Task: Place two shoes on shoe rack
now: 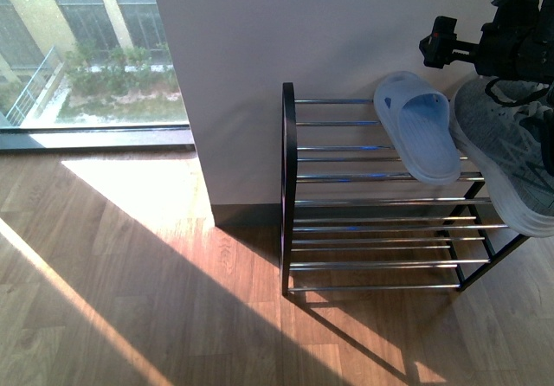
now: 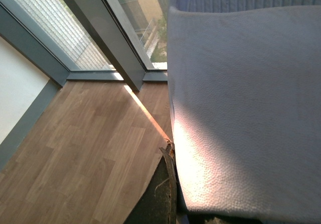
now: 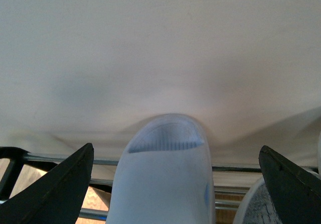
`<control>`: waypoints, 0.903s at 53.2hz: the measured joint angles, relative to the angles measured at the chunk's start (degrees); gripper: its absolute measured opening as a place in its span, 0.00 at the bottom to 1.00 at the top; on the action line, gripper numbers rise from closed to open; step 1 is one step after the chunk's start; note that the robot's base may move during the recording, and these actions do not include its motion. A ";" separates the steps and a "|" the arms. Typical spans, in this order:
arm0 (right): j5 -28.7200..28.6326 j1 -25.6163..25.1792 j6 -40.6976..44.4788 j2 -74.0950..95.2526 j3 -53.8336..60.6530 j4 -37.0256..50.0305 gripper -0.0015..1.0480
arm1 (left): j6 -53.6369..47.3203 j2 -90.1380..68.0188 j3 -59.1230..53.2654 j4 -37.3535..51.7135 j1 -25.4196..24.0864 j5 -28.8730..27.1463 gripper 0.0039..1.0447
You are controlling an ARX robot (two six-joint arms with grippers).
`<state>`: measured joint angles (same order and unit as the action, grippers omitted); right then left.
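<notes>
One pale blue slide [image 1: 420,135] lies on the top bars of the shoe rack [image 1: 289,187], toe towards the wall. A grey knit sneaker [image 1: 511,157] sits beside it at the rack's right end. In the right wrist view my right gripper [image 3: 175,147] stands open, its dark fingers [image 3: 62,189] on either side of that slide [image 3: 163,179] without touching it; the sneaker's edge [image 3: 256,209] shows beside it. My left gripper is shut on a pale blue slide [image 2: 246,108] that fills the right half of its wrist view, with one dark finger [image 2: 159,196] pressed on its edge. The left arm is out of the front view.
The rack stands against a white wall [image 1: 286,31] on a wooden floor [image 1: 130,299]. A floor-level window [image 1: 86,48] lies to the left. The right arm [image 1: 511,40] hangs over the rack's right end. The lower chrome bars [image 1: 372,265] hold nothing.
</notes>
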<state>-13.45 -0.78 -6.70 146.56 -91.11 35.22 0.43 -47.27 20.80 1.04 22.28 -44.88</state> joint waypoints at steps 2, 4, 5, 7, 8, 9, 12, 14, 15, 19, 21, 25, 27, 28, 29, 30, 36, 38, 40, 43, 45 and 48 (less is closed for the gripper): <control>-0.20 -0.02 -0.02 0.00 0.28 0.11 0.91 | 0.00 0.00 0.00 0.00 0.00 0.02 0.01; -0.39 -0.02 -0.07 0.00 0.52 0.33 0.91 | -0.02 0.00 0.00 0.00 0.00 0.02 0.01; -0.76 -0.02 -0.07 0.00 0.74 0.59 0.91 | 0.00 0.00 0.00 0.00 0.00 0.02 0.01; -1.25 -0.02 -0.07 -0.04 1.09 1.01 0.91 | 0.00 0.00 0.00 0.00 0.00 0.02 0.01; -1.40 -0.02 -0.07 -0.11 1.22 1.14 0.91 | 0.00 0.00 0.00 0.00 0.00 0.02 0.01; -1.49 -0.02 -0.07 -0.26 1.40 1.27 0.91 | 0.00 0.00 0.00 0.00 0.00 0.02 0.01; -2.21 -0.02 -0.04 -0.81 2.29 1.92 0.91 | 0.00 0.00 0.00 0.00 0.00 0.00 0.01; -2.71 0.07 -0.04 -1.51 2.99 2.32 0.91 | 0.00 0.00 0.00 0.00 0.00 0.00 0.01; -2.82 0.15 -0.04 -1.84 3.21 2.38 0.91 | 0.00 0.00 0.00 0.00 0.00 0.00 0.01; -3.28 0.55 -0.11 -3.52 3.85 3.02 0.91 | 0.00 0.00 0.00 0.00 0.00 0.00 0.01; -3.56 0.74 -0.20 -4.48 4.35 3.52 0.91 | 0.00 0.00 0.00 0.00 0.00 0.02 0.01; -4.39 0.94 -0.39 -5.86 5.27 4.37 0.91 | 0.00 0.00 0.00 0.00 0.00 0.02 0.01; -4.68 1.09 -0.57 -6.84 6.01 4.92 0.91 | 0.00 0.00 0.00 0.00 0.00 0.02 0.01; -4.90 1.18 -0.83 -7.52 6.56 5.29 0.91 | 0.00 0.00 0.00 0.00 0.00 0.00 0.01; -5.14 1.22 -1.03 -8.24 7.19 5.70 0.91 | 0.00 0.00 0.00 0.00 0.00 0.00 0.01; -5.44 1.27 -1.14 -9.03 7.80 5.97 0.91 | 0.00 0.00 0.00 0.00 0.00 0.00 0.01; -7.26 1.01 -2.16 -15.04 13.40 8.33 0.91 | 0.00 0.00 0.00 0.00 0.00 0.02 0.01; -7.76 0.72 -2.43 -16.96 15.43 8.92 0.91 | 0.00 0.00 0.00 0.00 0.00 0.02 0.01; -8.28 0.48 -2.47 -18.36 16.92 9.18 0.91 | 0.00 0.00 0.00 0.00 0.00 0.00 0.01; -10.05 -0.59 -2.51 -22.93 21.90 10.10 0.91 | 0.00 0.00 0.00 0.00 0.00 0.02 0.01; -11.32 -1.57 -2.49 -26.12 25.27 9.97 0.91 | 0.00 0.00 0.00 0.00 0.00 0.00 0.01; -12.92 -3.34 -1.86 -31.10 30.47 8.70 0.91 | 0.00 0.00 0.00 0.00 0.00 0.00 0.01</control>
<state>-26.37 -4.12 -8.56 115.46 -60.64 43.92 0.43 -47.27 20.80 1.04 22.28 -44.88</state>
